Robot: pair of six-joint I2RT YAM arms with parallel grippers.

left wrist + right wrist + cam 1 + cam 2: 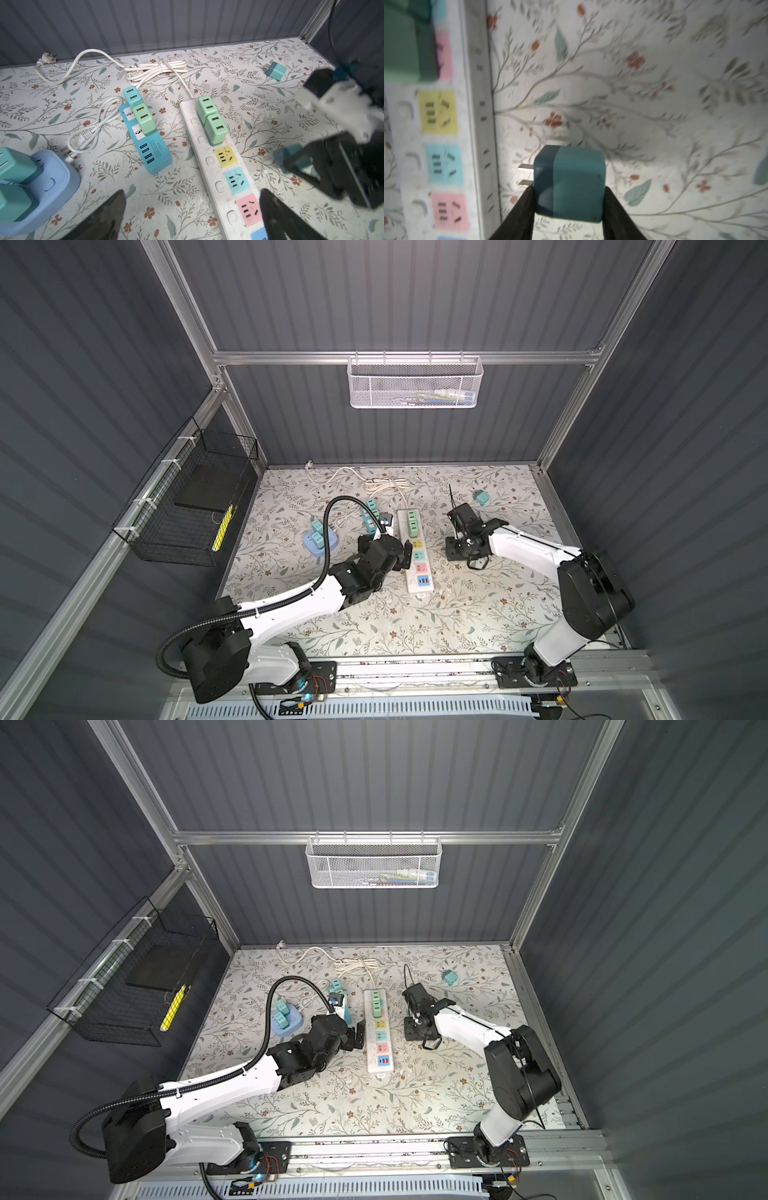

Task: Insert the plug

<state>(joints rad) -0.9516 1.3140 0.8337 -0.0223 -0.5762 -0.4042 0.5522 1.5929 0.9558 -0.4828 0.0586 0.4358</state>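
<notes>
1. Plug (569, 182), teal, sits clamped between the fingers of the right end effector (569, 192); its two metal prongs point sideways toward the white power strip (475, 124).
2. You find the plug over the floral counter (654, 104), just beside the strip's long edge and apart from it, roughly level with the light-blue socket (444, 164).
3. You see the left end effector (192, 194) released: its jaws stand wide apart, holding nothing, with one finger overlapping the strip near the pink socket (248, 209).
4. Two green plugs (212, 118) occupy the strip's far sockets; the yellow socket (225, 155) next to them is uncovered.
5. A spare teal plug (482, 497) lies on the counter toward the far right side, well apart from both end effectors.
</notes>
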